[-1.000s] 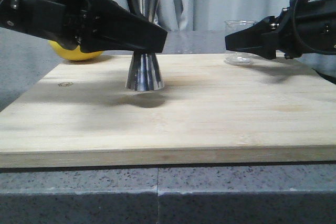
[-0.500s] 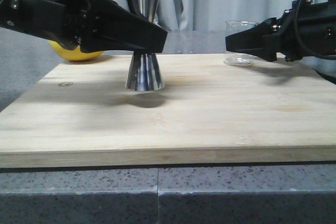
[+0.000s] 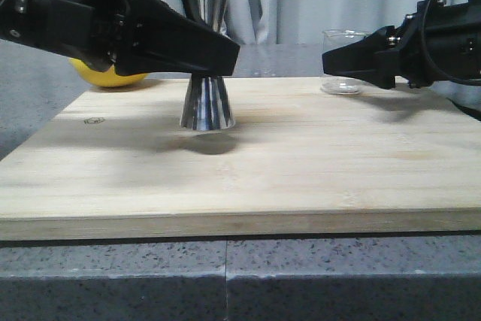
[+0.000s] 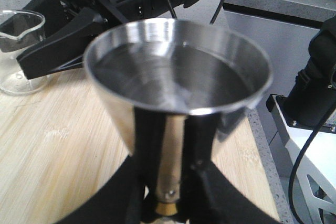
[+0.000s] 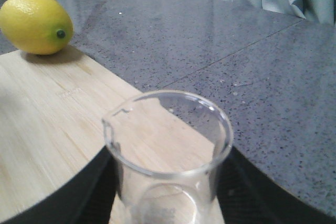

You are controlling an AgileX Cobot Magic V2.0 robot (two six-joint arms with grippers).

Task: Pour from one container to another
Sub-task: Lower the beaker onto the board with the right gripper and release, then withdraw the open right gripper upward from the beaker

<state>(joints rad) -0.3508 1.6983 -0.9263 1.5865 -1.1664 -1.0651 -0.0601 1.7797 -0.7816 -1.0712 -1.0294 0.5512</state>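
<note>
Almost nothing changes over the last second, and that stillness is the news. In the front view the left hand (image 3: 225, 54) stays at upper left of the frame, clenched on the narrow waist of the steel jigger (image 3: 207, 103), whose base hangs just above the wooden board (image 3: 301, 163) left of centre. The left wrist view confirms the grip: two dark fingers (image 4: 202, 150) flank the gold-tinted waist below the wide, shiny upper cup.

At the right of the frame the right hand (image 3: 334, 56) has drifted only a trace leftward and sits level with the glass beaker (image 3: 342, 62), which rests on the far right edge of the board. The right wrist view shows the beaker between the dark fingers, pouring lip turned toward the board, but whether the fingers press the glass or merely bracket it I cannot tell. The beaker looks empty, or close to it.

A lemon (image 5: 35, 23) lies on the grey desk (image 5: 236, 40) beyond the board's far left corner.

My reading: the jigger is secured as the receiver, the beaker is set back down, and the pour is over. The right arm seems to be loosening its grasp.
</note>
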